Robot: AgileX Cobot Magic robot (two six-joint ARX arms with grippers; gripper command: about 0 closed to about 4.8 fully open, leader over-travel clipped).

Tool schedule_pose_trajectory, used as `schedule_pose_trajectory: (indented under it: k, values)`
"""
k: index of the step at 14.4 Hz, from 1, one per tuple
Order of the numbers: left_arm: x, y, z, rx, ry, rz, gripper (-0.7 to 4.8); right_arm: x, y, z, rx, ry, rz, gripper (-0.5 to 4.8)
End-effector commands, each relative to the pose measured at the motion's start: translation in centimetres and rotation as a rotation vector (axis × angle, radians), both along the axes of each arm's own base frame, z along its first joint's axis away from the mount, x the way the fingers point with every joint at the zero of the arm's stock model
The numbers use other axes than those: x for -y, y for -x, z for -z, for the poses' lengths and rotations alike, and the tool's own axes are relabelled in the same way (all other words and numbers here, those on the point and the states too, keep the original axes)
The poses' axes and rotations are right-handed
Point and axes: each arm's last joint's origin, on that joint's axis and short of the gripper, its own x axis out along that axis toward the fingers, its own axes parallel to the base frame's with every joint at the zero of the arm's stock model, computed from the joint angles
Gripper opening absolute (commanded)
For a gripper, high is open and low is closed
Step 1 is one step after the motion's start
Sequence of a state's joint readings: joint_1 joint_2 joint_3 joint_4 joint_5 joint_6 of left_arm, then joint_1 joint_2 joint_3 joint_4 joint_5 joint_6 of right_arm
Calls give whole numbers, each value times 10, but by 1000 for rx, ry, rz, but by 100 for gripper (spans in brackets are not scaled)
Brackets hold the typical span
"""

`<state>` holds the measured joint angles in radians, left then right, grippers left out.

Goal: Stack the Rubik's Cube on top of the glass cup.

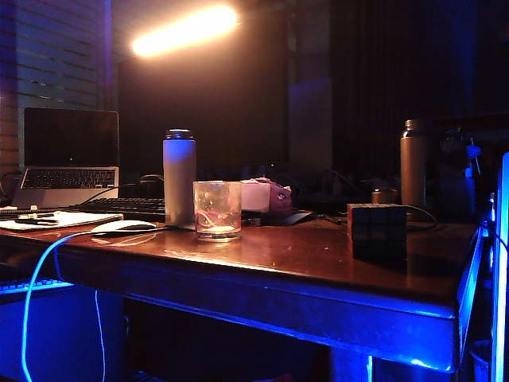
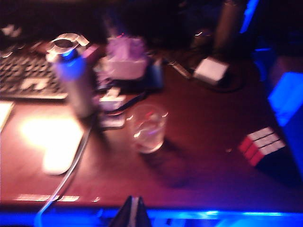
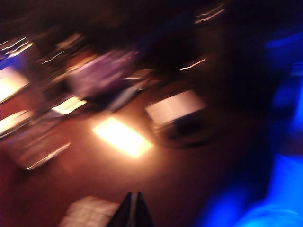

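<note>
Cube [image 1: 376,222] upright on table [image 1: 318,263] near right edge, well apart from cup [image 1: 217,210], itself beside white bottle [image 1: 179,177]; nothing stacked yet. Left gripper [image 2: 134,213] above near table edge, fingers pressed together, empty, angled down toward cup. Right gripper [image 3: 132,210] likewise closed, empty, over table; view blurred.
</note>
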<state>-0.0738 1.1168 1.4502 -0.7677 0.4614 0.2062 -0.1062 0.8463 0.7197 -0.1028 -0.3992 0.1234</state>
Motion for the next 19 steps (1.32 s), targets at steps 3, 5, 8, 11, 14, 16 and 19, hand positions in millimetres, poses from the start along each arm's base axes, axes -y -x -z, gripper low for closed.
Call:
schedule_pose_trajectory:
  k: [3, 5, 8, 11, 14, 16, 19]
  values:
    - [24, 0, -12, 66, 36, 108, -4, -41, -86, -1, -220, 4, -258, -5]
    - [24, 0, -12, 61, 36, 107, -4, -73, -108, 16, -340, -62, -256, -5]
    - [24, 0, -12, 61, 36, 111, -4, -103, -119, 43, -448, -38, -189, 190]
    - [24, 0, -11, 58, 39, 118, -4, -107, -126, 61, -533, -62, -120, 479]
    - [24, 0, -10, 44, 37, 118, -4, -109, -131, 76, -580, -28, -82, 479]
    - [24, 0, -10, 43, 37, 118, -4, -112, -134, 88, -623, -5, -64, 479]
    - [24, 0, -10, 45, 40, 124, -4, -123, -135, 103, -666, 40, -54, 479]
